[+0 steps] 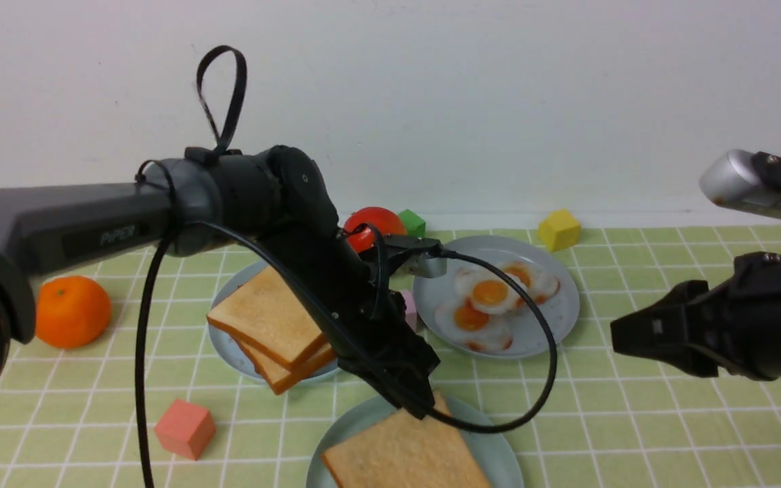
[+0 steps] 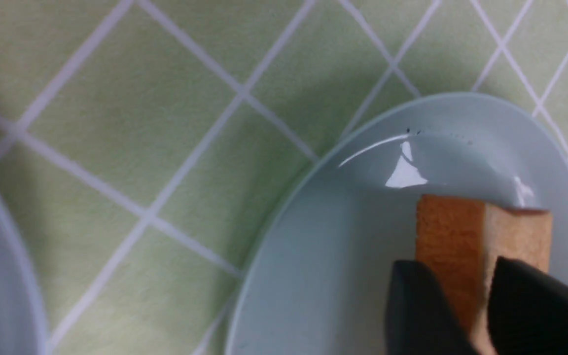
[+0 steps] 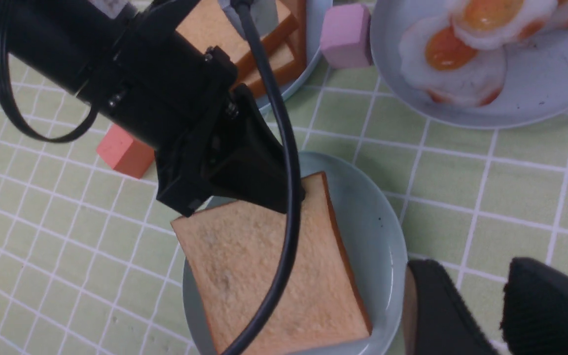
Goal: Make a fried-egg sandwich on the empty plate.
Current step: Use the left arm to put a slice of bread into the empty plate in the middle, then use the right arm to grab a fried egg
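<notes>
Barely started: one toast slice down on the mint plate, its edge at the opening left hand. Holding the right hand parted and bare, off to the left hand's right. Yet to add a fried egg and a second slice from the spare toast, both beyond the hands.

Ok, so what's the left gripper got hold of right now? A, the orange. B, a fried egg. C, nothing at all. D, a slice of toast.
C: the left gripper is opening at the edge of a toast slice over the near plate.
</notes>
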Available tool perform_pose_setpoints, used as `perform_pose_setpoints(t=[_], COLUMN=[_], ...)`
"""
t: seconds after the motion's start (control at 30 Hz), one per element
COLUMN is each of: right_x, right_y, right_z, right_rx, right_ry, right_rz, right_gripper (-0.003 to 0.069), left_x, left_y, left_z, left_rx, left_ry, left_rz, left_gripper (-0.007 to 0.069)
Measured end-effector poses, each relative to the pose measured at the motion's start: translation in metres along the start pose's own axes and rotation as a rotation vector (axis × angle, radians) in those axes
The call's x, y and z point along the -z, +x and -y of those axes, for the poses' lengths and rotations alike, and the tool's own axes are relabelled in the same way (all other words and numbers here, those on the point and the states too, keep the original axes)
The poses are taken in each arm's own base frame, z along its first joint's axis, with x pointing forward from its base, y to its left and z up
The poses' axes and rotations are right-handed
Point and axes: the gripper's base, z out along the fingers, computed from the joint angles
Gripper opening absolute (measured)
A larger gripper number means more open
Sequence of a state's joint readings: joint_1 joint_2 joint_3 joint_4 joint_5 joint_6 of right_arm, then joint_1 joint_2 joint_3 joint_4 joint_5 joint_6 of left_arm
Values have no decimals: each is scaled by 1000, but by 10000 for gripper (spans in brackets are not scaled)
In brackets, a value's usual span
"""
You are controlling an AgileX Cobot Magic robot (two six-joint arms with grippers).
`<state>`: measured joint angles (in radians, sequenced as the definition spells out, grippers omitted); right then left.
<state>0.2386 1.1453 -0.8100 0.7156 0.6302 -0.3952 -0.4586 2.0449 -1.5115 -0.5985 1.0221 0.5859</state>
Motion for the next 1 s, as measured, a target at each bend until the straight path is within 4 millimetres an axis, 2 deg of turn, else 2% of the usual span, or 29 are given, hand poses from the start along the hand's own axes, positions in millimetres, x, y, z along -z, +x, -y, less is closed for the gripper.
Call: perform_pose_setpoints(t=[0.07,0.13,0.2,0.27,0.3,0.33,0.4,0.43,0.47,0.5,0.57,0.6,0.67,0.7,0.73,0.8,0.87,0.9,1.0], right_x=[0,0,-1,-5,-6,-12,-25,-36,-38,-45,-64,-67,-88,-87,-104,-118,-137,-139,-162], right_y=[-2,-6,-8,-15,-16,-19,-23,-26,-26,-28,-37,-39,-49,-50,-53,-55,-51,-51,-48], right_z=[1,2,3,6,6,10,16,21,21,24,35,38,56,56,72,83,94,96,104], right_rx=[0,-4,-14,-83,-90,-143,-225,-277,-284,-311,-389,-402,-490,-490,-559,-612,-657,-660,-684], right_ry=[10,23,28,29,32,35,43,44,45,46,43,43,48,48,54,49,37,37,0], right_rz=[24,61,84,148,159,185,199,190,189,180,146,142,120,124,99,73,22,21,-23], right_gripper=[241,241,241,241,241,241,246,253,255,261,288,294,330,330,354,367,376,376,379], left_x=[15,35,52,91,97,115,135,150,151,157,169,170,173,172,173,170,164,165,154], left_y=[-3,-7,-10,-13,-13,-12,-9,-5,-4,-1,12,15,34,35,47,53,56,56,56], left_z=[-2,-3,-2,7,10,21,40,60,63,74,105,109,129,129,132,129,123,123,115], left_rx=[12,24,32,45,43,31,11,-22,-27,-51,-122,-132,-173,-172,-166,-143,-99,-99,-27], left_ry=[-52,-96,-121,-140,-142,-132,-95,-66,-59,-49,-31,-32,-31,-32,-50,-79,-115,-117,-141], left_rz=[19,49,75,115,125,144,178,218,223,237,251,249,226,219,219,245,282,290,326], left_gripper=[414,498,542,596,597,594,566,525,511,487,367,332,186,174,72,-6,-13,-13,-13])
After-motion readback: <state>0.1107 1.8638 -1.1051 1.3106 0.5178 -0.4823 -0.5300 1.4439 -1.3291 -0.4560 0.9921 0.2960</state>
